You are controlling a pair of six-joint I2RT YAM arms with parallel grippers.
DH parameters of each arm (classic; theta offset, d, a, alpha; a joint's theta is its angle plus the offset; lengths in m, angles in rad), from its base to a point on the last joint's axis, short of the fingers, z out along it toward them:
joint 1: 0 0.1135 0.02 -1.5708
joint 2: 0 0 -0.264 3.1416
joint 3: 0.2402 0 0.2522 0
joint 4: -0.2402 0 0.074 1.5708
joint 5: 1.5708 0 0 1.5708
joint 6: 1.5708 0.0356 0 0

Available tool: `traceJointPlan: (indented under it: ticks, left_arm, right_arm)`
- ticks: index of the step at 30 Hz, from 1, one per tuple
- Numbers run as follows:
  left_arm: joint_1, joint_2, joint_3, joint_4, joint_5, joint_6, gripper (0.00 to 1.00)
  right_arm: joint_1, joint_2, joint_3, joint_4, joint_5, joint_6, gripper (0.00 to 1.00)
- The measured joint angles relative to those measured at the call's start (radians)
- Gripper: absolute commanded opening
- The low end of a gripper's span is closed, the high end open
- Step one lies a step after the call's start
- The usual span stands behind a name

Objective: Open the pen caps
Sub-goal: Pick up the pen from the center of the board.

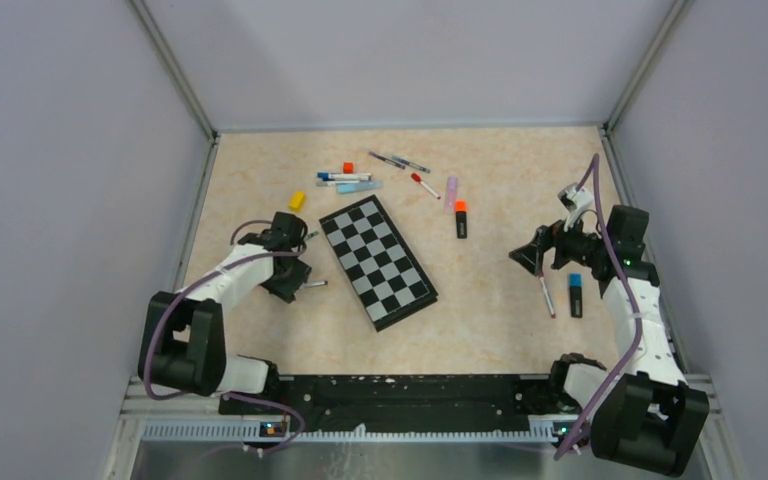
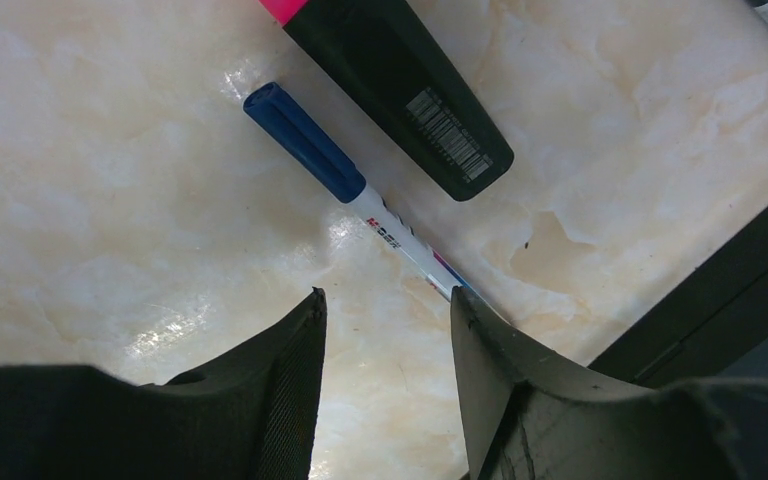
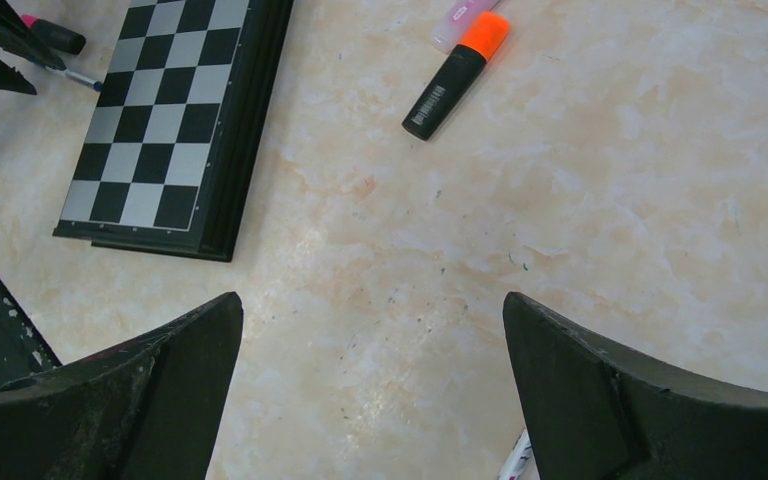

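Flanking chessboard [image 1: 377, 262] edge: left gripper [image 2: 386, 297]

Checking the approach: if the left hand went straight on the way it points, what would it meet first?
Probably the white pen with the blue cap, lying slantwise just ahead of the left hand. The black highlighter with the pink cap lies beyond it. Depth is unclear.

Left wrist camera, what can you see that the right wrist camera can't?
Only the left wrist view shows the barcode on the pink-capped marker. Only the right wrist view shows the orange-capped highlighter. Both show the marbled table, that marker and the blue-capped pen, tiny in the right view.
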Motion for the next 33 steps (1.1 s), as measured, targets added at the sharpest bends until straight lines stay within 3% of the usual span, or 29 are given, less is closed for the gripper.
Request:
traceJointPlan:
  ticks: [12, 21, 33]
  left_arm:
    - [0.001, 0.148, 0.069, -0.003, 0.002, 0.006, 0.52]
    - [0.003, 0.178, 0.093, -0.012, 0.008, 0.016, 0.34]
    - [0.005, 0.095, 0.039, -0.01, 0.008, 0.005, 0.2]
  right_arm:
    - [0.005, 0.0, 0.0, 0.0, 0.015, -0.014, 0.99]
    - [0.007, 0.0, 0.0, -0.001, 0.027, -0.025, 0.99]
    - [0.012, -0.003, 0.0, -0.002, 0.03, -0.026, 0.99]
